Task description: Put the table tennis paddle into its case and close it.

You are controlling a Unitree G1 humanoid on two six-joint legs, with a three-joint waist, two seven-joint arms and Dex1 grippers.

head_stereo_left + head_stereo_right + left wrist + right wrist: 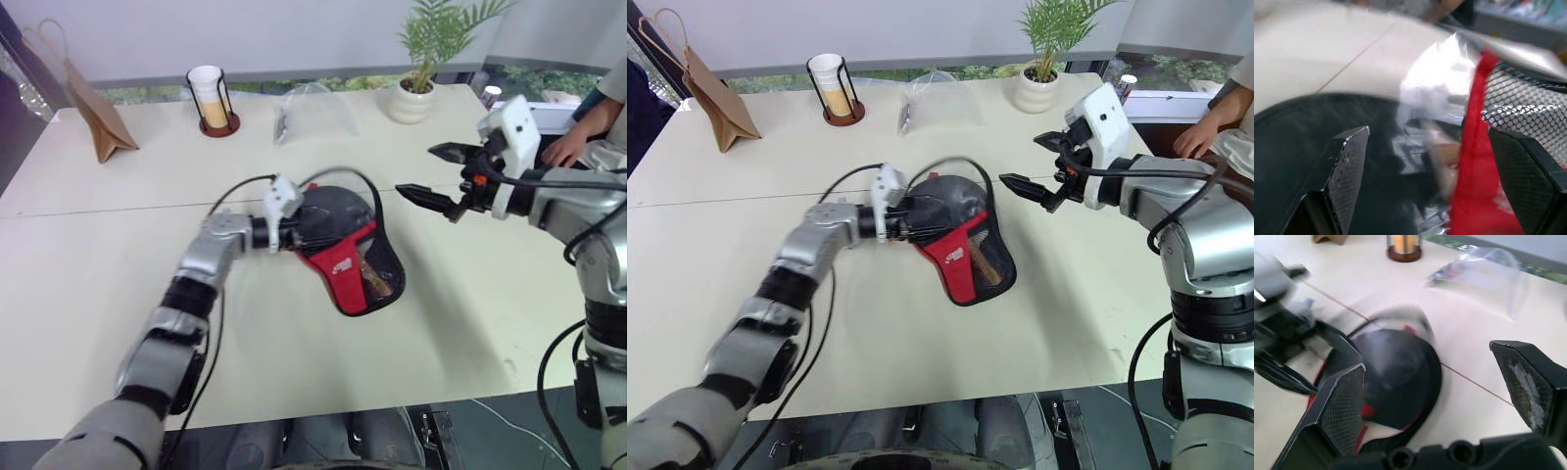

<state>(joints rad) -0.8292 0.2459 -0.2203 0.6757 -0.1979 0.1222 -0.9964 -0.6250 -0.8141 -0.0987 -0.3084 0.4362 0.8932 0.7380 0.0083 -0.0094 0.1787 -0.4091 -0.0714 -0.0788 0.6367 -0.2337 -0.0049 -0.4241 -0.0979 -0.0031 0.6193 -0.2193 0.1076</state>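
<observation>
Case: you see the case [338,257] lying near the middle of the desk [118,284], black with a red panel and a mesh patch, its flap loose and its edge gaping.
Paddle: the paddle [374,275] lies inside the case; its tan handle shows through the mesh, and the black face is largely covered by the flap.
Done: judged from this, you have the paddle in the pouch.
Left to do: the case is not yet closed; the flap needs laying flat and the edge zipper running round. The zipper pull is too small to find.
Left pincer: your left pincer [299,227] is at the black end of the case, its two fingers spread wide with the fabric between them; whether they touch it cannot be told.
Right pincer: your right pincer [439,174] hovers above the desk, apart from the case on its far right side, fingers wide and holding nothing.
Left wrist view adds: close up you see the mesh, the red edge [1474,147], and a glossy clear wrapping [1435,93] inside the pouch, which the head views do not resolve.
Right wrist view adds: you see the case from its round end, the left pincer beside it, plus the clear bag [1484,271] and the cup holder [1403,247] beyond.
Head views add: both arms at once, the paper bag [93,108], the potted plant [416,93] and a person's hand [568,147] at the desk's far right.
</observation>
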